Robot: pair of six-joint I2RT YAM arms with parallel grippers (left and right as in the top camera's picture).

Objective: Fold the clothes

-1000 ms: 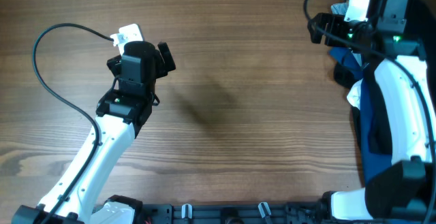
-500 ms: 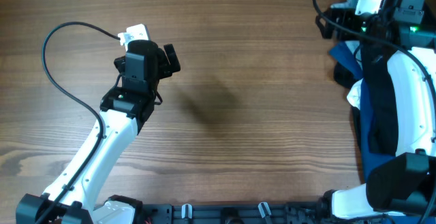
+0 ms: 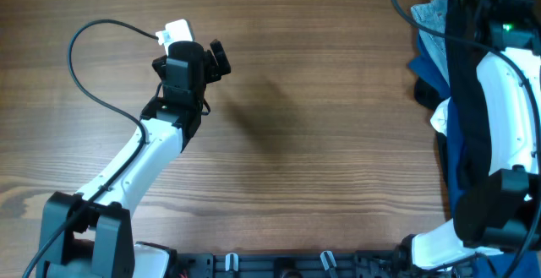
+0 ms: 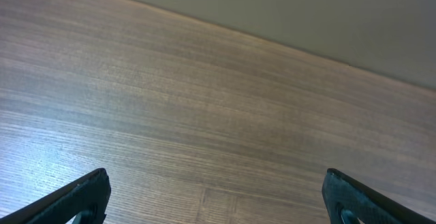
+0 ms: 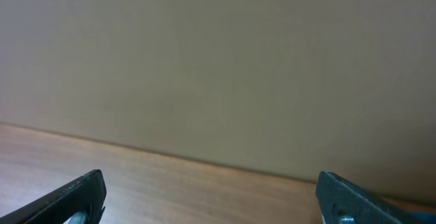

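1. The large plain black garment of soft matte fabric (image 3: pixel 463 155) lies in a heap at the right edge of the brown wood-grain worktop (image 3: pixel 321 143). Much of it is hidden under the right arm.
2. A small white patch (image 3: pixel 439 122) shows at the garment's left edge. Whether it is a label cannot be told.
3. Light blue denim jeans (image 3: pixel 431 16) lie at the far end of the same heap. A piece of dark blue fabric (image 3: pixel 427 71) lies just below them, touching the black cloth.
4. The left claw (image 4: pixel 218 197) is spread as wide as it goes, its two black fingertips (image 4: pixel 85 193) at opposite lower corners of the left wrist view. Only bare wood shows between them, and it has hold of nothing.
5. From overhead, the left claw (image 3: pixel 217 58) sits over the left half of the worktop, well apart from the heap of clothes. It points toward the far right.
6. The white-and-black left arm (image 3: pixel 144 151) rises from the near edge, and a thin black cable (image 3: pixel 73 62) loops out to its left.
7. The right claw (image 5: pixel 218 197) is likewise fully spread and grips nothing. Its fingertips (image 5: pixel 82 193) frame a strip of worktop and a plain beige wall (image 5: pixel 218 60).
8. The white right arm (image 3: pixel 507 100) stretches along the right edge above the clothes. Its claw end is cut off by the top of the overhead view.
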